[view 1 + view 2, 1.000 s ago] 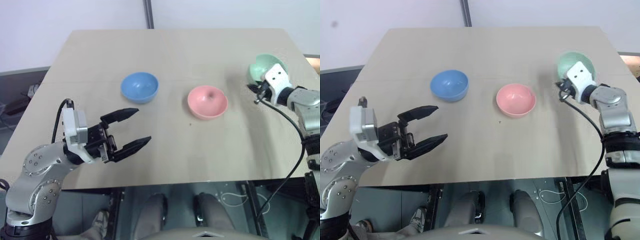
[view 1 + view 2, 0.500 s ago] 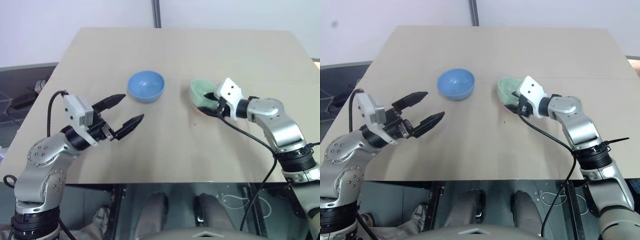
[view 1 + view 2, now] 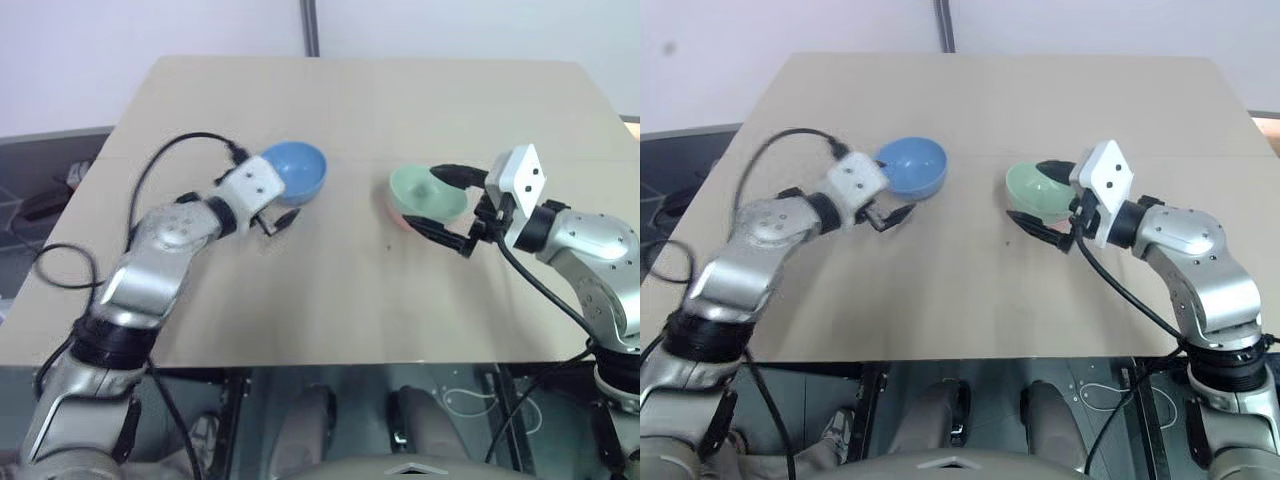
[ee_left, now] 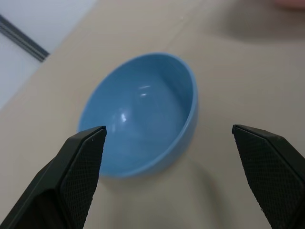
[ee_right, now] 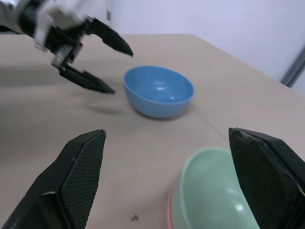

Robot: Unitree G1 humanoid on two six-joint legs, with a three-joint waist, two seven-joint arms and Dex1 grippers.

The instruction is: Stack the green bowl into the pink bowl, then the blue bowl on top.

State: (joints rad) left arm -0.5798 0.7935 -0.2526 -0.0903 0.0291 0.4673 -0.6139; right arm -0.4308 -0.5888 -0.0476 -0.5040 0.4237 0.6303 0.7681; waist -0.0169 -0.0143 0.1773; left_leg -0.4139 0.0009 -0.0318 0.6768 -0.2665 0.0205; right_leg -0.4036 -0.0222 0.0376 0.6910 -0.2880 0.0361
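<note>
The green bowl (image 3: 428,193) sits nested in the pink bowl (image 3: 400,219), of which only a thin rim (image 5: 170,210) shows. My right gripper (image 3: 428,198) is open at the right side of this pair, one finger on each side of the green bowl's rim and not gripping it. The blue bowl (image 3: 298,171) stands upright to the left of them. My left gripper (image 4: 167,131) is open right at the blue bowl (image 4: 143,112), its fingertips (image 4: 93,138) spread less wide than the bowl and level with its near side.
All the bowls rest on a light wooden table (image 3: 350,100) with bare room behind and in front of them. Black cables loop from both wrists. The table's front edge runs just below the arms.
My right gripper carried the green bowl leftward, set it into the pink bowl, opened and drew back a little. My left arm reached forward to the blue bowl.
</note>
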